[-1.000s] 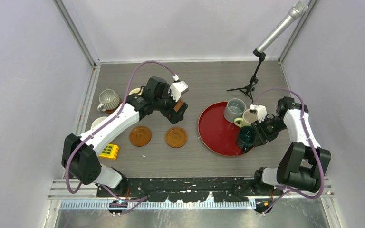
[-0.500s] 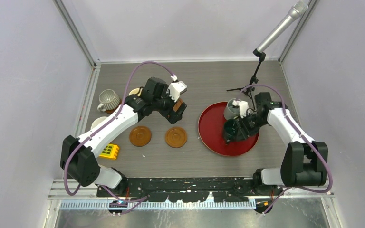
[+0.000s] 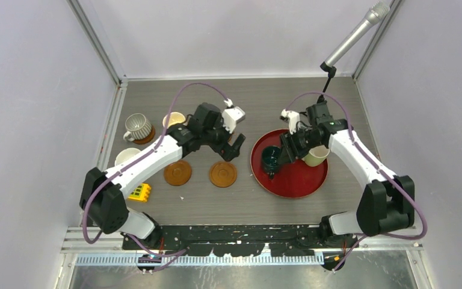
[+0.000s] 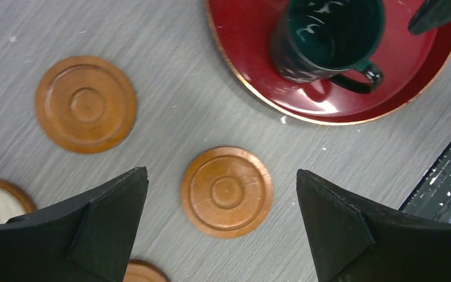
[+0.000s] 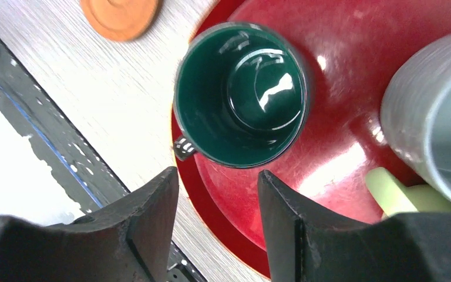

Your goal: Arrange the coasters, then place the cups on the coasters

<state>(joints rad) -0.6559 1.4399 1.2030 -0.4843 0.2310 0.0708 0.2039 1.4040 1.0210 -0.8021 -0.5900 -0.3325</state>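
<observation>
Three bare coasters (image 3: 177, 173) (image 3: 222, 174) lie left of the red tray (image 3: 295, 180). My left gripper (image 3: 236, 146) hangs wide open above them, one coaster (image 4: 227, 191) showing between its fingers and another (image 4: 86, 104) beyond. The dark teal cup (image 3: 271, 158) stands upright on the tray's left side. My right gripper (image 5: 218, 200) is open just beside this cup (image 5: 241, 94), fingers apart and not touching it. A pale green cup (image 3: 317, 155) and a grey-blue cup (image 5: 434, 117) also stand on the tray. The ribbed cup (image 3: 137, 126) rests on a coaster at far left.
A cream cup (image 3: 173, 119) and a white cup (image 3: 124, 156) stand at the left. A yellow block (image 3: 138, 191) lies near the left arm's base. A microphone on a stand (image 3: 337, 51) rises at the back right. The black rail (image 4: 446, 176) marks the near table edge.
My right gripper carried the dark teal cup from the tray's right front edge to its left side and opened off it. The left gripper shifted slightly right.
</observation>
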